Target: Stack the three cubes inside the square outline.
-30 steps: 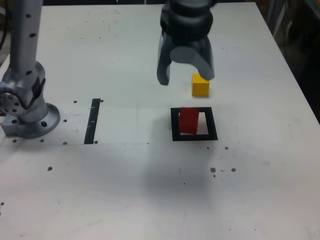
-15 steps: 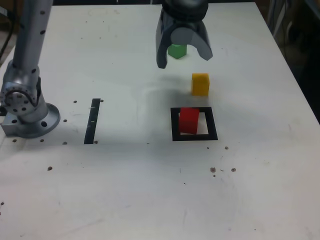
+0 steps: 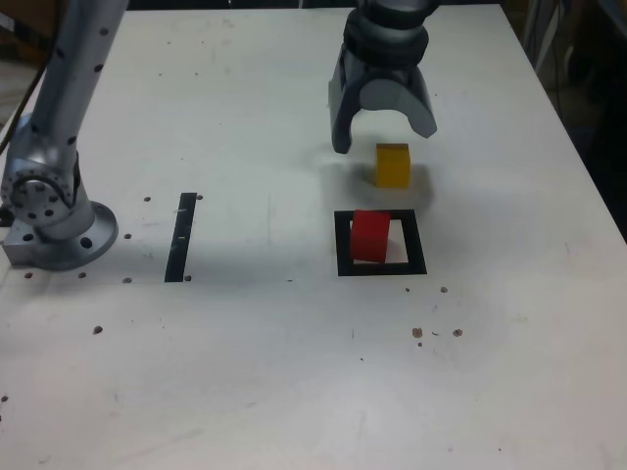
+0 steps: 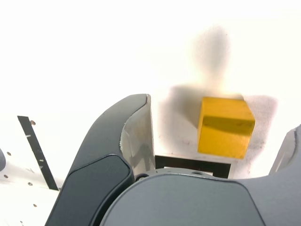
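The small yellow solid block [image 3: 393, 164] is sitting on the white table [image 3: 245, 372], just beyond the thick black square outline [image 3: 418, 245], and the main risk is lying in the descent. The grey two-fingered gripper [image 3: 384, 132] is hanging slightly toward the exterior view's left of that block, so one finger could land on its top or nudge it sideways. A careless sweep could also be knocking the small red solid block [image 3: 370, 236], which is standing inside the outline toward its left side. The green block is not showing in either view. The gripper's jaws are standing fully spread, holding nothing and touching nothing; the wrist view is showing the yellow block [image 4: 225, 126] between them.
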Tool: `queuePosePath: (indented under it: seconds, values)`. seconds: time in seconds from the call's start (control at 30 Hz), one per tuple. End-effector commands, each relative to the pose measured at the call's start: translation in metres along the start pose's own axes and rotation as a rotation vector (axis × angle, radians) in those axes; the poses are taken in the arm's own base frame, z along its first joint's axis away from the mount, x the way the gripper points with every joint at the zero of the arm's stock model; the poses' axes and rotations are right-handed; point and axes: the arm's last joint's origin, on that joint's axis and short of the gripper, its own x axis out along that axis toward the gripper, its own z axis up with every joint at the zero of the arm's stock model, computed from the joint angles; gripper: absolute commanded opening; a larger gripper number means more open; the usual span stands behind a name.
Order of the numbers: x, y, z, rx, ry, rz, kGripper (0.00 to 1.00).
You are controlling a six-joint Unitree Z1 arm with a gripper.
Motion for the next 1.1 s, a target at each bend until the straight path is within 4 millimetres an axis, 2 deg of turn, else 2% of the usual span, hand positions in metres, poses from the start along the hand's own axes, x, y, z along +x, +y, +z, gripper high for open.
queuePosePath:
  seconds: [0.0,0.2,0.67,0.8,0.97,1.07]
  values:
    - [0.003,0.001,0.003,0.002,0.003,-0.002,0.99]
    - [0.012,0.001,0.013,0.017,0.018,-0.015,0.97]
    - [0.019,-0.005,0.030,0.045,-0.011,-0.040,0.82]
    - [0.020,-0.006,0.032,0.049,-0.011,-0.035,0.73]
    - [0.021,-0.006,0.033,0.049,-0.011,-0.033,0.56]
    - [0.022,-0.006,0.034,0.049,-0.007,-0.035,0.50]
